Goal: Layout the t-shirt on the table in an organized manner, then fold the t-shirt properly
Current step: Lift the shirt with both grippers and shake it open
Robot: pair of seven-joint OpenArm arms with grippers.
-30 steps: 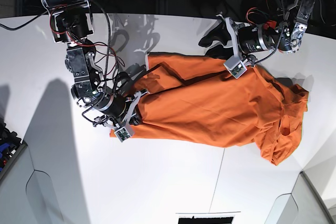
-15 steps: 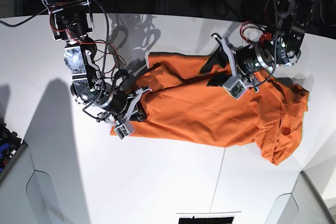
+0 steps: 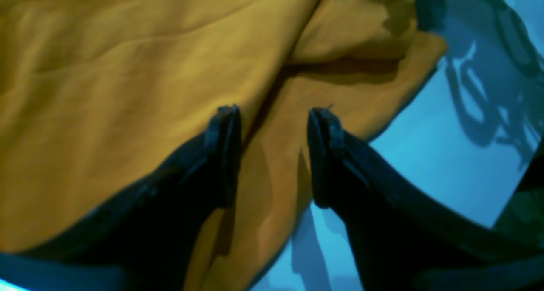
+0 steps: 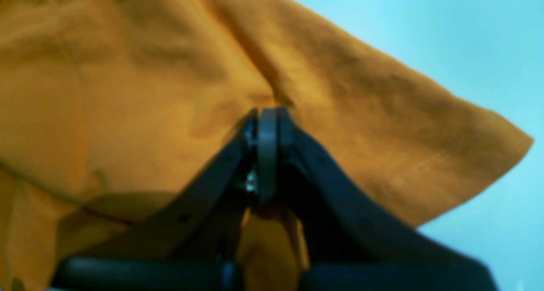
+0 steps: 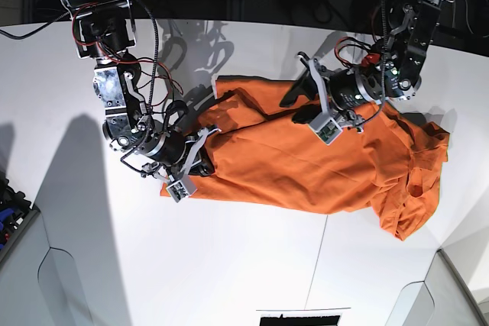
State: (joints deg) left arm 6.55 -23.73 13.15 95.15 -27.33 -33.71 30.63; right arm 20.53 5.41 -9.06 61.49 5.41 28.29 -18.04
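Observation:
The burnt-orange t-shirt lies crumpled lengthwise across the white table, bunched at the right end. My right gripper rests on the shirt's left end. In the right wrist view this gripper is shut, with creases of the t-shirt running into its tips. My left gripper hovers over the shirt's far edge near the middle. Its jaws stand open above a fold of the t-shirt, with nothing between them.
A thin dark seam crosses the near part of the table. A black object sits at the near edge, and dark clutter lies off the left side. Cables hang from both arms along the dark far edge.
My left gripper has come from the far table edge leftwards and down over the shirt's far edge. The right gripper has stayed on the shirt's left end, shifting only slightly.

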